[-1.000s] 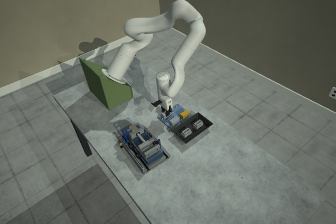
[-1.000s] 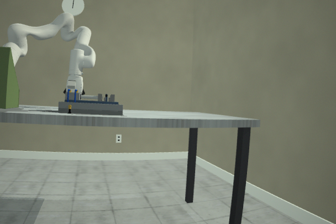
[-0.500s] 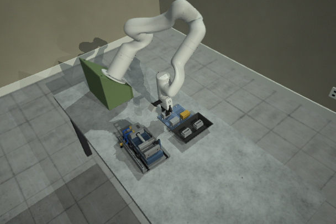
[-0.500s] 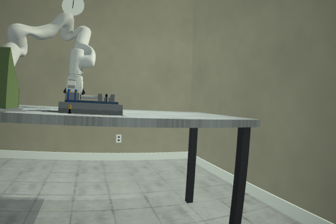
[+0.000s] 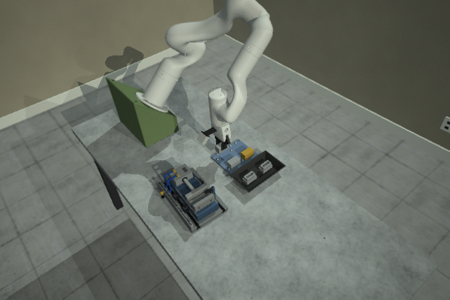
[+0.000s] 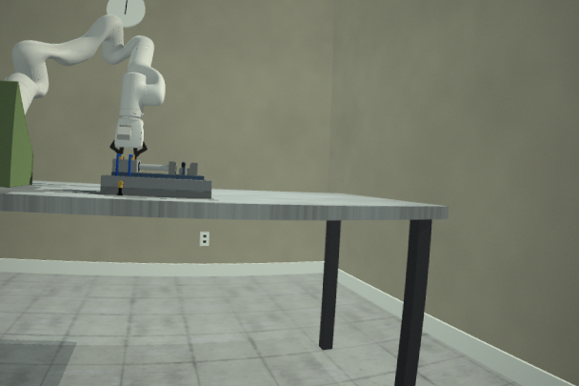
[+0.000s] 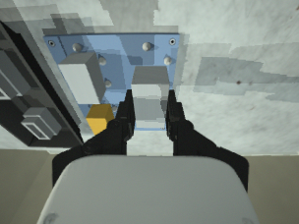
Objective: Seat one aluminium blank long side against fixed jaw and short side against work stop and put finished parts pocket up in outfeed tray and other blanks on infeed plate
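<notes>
My gripper (image 7: 150, 100) is shut on an aluminium blank (image 7: 149, 95) and holds it just above the near end of the blue infeed plate (image 7: 115, 74). In the top view the gripper (image 5: 221, 142) stands over that plate (image 5: 234, 155). A second aluminium blank (image 5: 233, 162) and a brass blank (image 5: 247, 153) lie on the plate; they also show in the wrist view, aluminium (image 7: 80, 76) and brass (image 7: 99, 118). Two finished parts (image 5: 249, 176) (image 5: 265, 166) lie pocket up in the black outfeed tray (image 5: 259, 172). The vise (image 5: 189, 190) stands in front, its opening showing no blank.
Several round pins (image 7: 147, 46) stick up from the infeed plate. The green arm pedestal (image 5: 140, 114) stands behind at the left. The vise has blue hoses (image 5: 170, 181) at its far end. The table edge runs close in front of the vise.
</notes>
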